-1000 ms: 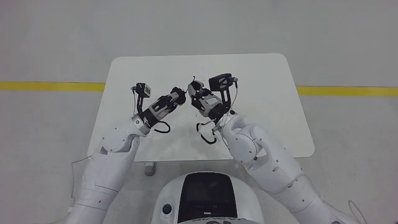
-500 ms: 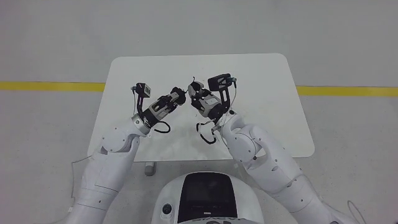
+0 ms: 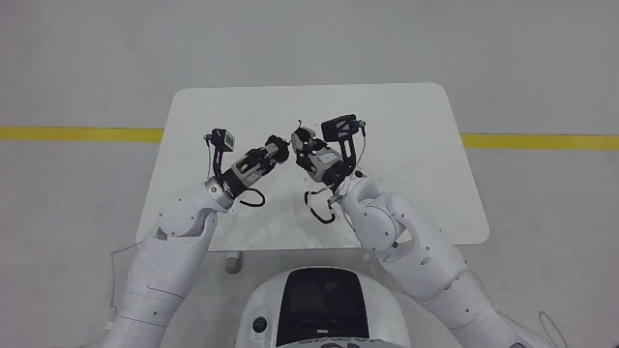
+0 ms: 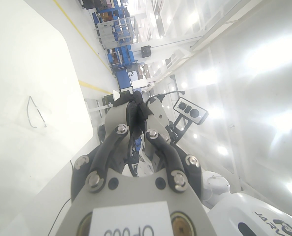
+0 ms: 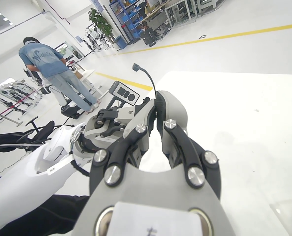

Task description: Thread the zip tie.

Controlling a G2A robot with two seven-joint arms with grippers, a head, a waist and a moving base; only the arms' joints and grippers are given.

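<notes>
As right gripper (image 5: 156, 114) pinches tie (image 5: 149, 77), bag (image 4: 34, 114) — strip (image 4: 28, 111) inside

zip tie (image 5: 151, 79) mostly hidden, inside right pincer (image 5: 156, 106)

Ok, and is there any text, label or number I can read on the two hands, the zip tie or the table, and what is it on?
The white label on the base of the left hand: upside down, cut off by the picture's edge, not readable whole.
The white tag on the base of the right hand: only a sliver of one mark shows, unreadable.
The zip tie and the table: no text.
</notes>
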